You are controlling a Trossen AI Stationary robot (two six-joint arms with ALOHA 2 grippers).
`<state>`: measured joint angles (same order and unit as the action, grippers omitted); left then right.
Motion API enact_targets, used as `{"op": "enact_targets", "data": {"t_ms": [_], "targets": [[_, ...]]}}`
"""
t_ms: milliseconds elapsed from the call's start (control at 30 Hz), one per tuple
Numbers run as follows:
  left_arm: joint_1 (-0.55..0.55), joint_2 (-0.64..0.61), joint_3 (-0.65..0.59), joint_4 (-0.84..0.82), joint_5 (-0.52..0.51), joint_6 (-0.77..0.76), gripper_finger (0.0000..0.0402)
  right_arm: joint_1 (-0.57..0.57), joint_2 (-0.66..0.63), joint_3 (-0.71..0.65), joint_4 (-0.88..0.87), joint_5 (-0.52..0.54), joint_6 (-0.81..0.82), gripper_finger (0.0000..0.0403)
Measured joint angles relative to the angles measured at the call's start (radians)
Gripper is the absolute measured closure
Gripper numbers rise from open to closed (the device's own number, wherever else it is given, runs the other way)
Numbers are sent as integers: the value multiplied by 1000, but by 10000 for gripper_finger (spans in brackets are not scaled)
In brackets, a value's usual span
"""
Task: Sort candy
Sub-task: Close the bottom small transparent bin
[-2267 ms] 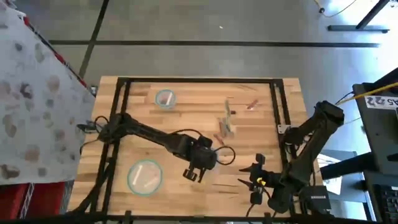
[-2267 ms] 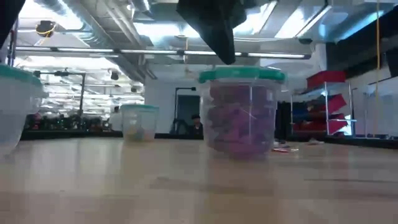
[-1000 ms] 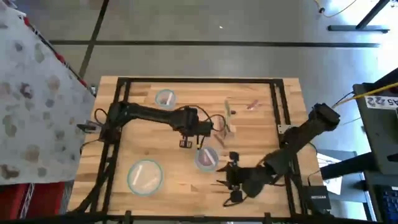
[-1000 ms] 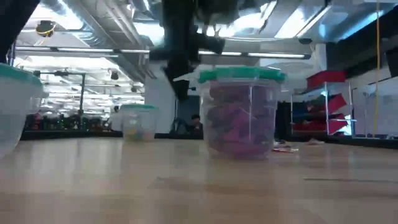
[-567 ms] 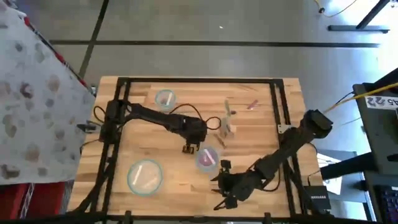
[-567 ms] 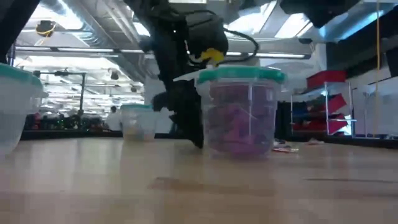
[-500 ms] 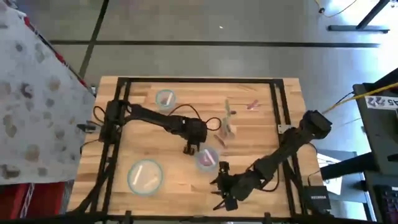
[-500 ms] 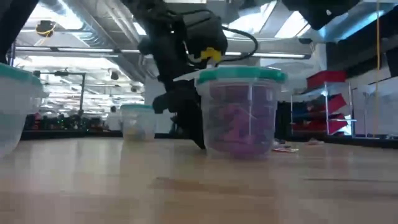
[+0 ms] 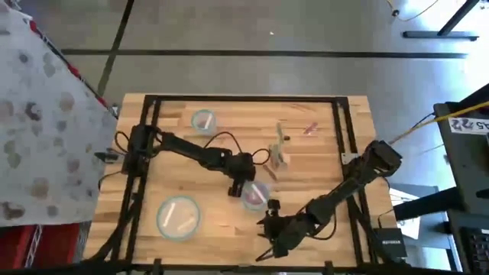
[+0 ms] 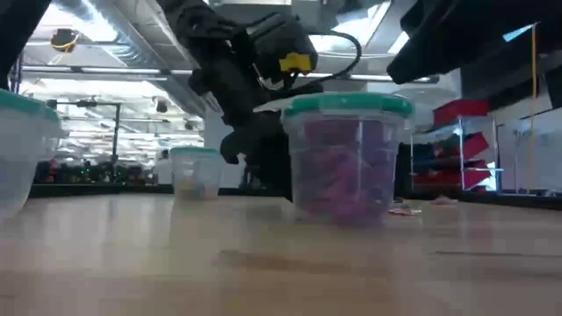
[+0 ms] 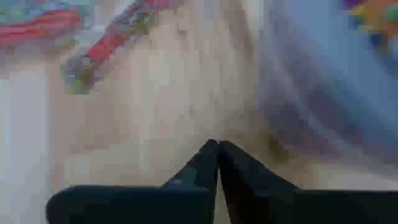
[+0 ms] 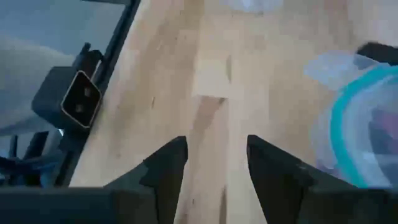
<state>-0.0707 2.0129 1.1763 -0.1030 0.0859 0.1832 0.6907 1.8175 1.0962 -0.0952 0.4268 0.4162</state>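
Pressing against the left side of the candy-filled bowl [image 9: 254, 194], the left gripper [image 9: 238, 187] is being held with fingers together. The right gripper [image 9: 267, 246] is being held with fingers apart over the table's [image 9: 206, 221] near edge.

A pale wooden table [image 9: 321, 164] with a black metal frame along its edges carries three round clear plastic bowls with pale teal rims. One small bowl [image 9: 202, 121] sits near the far left corner, a larger bowl [image 9: 177, 217] sits at the near left, and a third bowl [image 9: 255, 194] stands near the middle. A speckled white cloth [image 9: 38, 114] covers the area left of the table.
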Motion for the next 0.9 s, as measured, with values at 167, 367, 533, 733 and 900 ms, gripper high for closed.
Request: {"op": "enact_targets", "data": {"t_ms": [167,367,533,733,900], "targets": [[-34,2,-1,22,4,-24,401,0,0,0,-36,36,7,242],[-75,3,-1,38,8,-47,401,0,0,0,-39,60,10,242],[-101,3,-2,40,1,-62,401,-2,-1,1,-56,59,10,242],[-135,3,-3,69,-2,-82,401,1,-3,2,-67,44,8,242],[-159,3,-3,73,-47,-91,401,0,-10,1,-81,2,8,242]]}}
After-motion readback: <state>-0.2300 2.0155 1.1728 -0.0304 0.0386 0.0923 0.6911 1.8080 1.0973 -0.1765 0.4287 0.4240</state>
